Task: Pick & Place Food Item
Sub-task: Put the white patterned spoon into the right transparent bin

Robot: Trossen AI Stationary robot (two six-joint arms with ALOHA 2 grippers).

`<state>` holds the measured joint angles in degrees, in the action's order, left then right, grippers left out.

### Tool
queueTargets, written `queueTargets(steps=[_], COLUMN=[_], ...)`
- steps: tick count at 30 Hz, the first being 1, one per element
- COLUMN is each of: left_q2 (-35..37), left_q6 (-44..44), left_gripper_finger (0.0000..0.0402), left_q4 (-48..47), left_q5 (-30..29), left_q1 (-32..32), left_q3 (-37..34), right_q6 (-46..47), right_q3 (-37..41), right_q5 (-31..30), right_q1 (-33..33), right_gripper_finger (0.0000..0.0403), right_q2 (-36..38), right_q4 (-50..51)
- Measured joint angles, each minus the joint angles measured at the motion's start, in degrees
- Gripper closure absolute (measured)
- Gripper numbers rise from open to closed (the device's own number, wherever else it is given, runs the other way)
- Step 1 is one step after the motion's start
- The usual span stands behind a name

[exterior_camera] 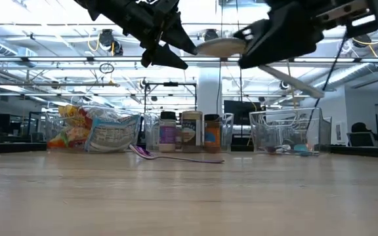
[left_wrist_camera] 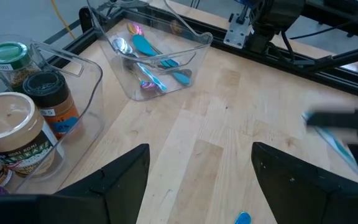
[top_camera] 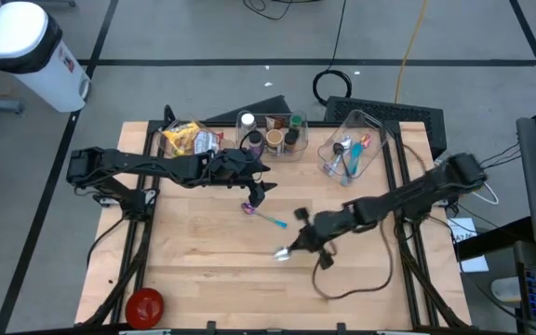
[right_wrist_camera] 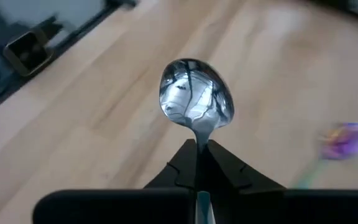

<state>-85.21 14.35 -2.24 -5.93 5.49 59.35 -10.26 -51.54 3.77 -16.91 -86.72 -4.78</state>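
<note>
High view: the right hand (top_camera: pixel 291 249) sits over the middle of the tabletop (top_camera: pixel 212 261), toward its near edge, pinching a silver spoon (top_camera: pixel 282 254) by the handle. The left hand (top_camera: pixel 257 191) hangs nearer the far edge, fingers spread, nothing between them. A purple-and-teal spoon (top_camera: pixel 262 215) lies on the wood between the two hands. Along the far edge: snack bags (top_camera: pixel 186 140), a clear bin of spice jars (top_camera: pixel 273 133), a clear bin of utensils (top_camera: pixel 350 154). A red lid (top_camera: pixel 144 304) lies by the near left corner.

Low view: both hands are raised off the tabletop; the silver spoon is held aloft, bowl level.

Left wrist view: fingers (left_wrist_camera: pixel 124 171) apart over bare wood.

Right wrist view: fingers (right_wrist_camera: pixel 225 171) pressed together on the spoon's neck, bowl pointing forward.
</note>
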Motion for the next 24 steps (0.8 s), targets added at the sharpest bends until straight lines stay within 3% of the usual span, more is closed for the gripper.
queueTargets(steps=[7,12,16,24], left_q2=[0.00,0.00,0.00,0.00], left_q6=[0.00,0.01,0.00,0.00], left_gripper_finger=[0.0117,0.0117,0.0117,0.0117], left_q4=[0.00,0.00,-0.02,-0.02], left_q5=[-0.02,-0.01,-0.01,0.00], left_q1=[-0.02,-0.01,-0.01,-0.02], left_q3=[0.00,0.00,-0.01,0.00], right_q6=[2.42,3.38,3.52,1.27], right_q3=[14.59,24.03,30.64,40.83], right_q5=[-7.03,-8.52,-10.21,-25.76], right_q1=[1.77,3.77,6.98,16.72], right_gripper_finger=[0.0398,0.0398,0.0397,0.0396], right_q2=[19.53,30.32,35.61,38.19], right_q4=[-9.29,-22.53,-34.44,-53.06])
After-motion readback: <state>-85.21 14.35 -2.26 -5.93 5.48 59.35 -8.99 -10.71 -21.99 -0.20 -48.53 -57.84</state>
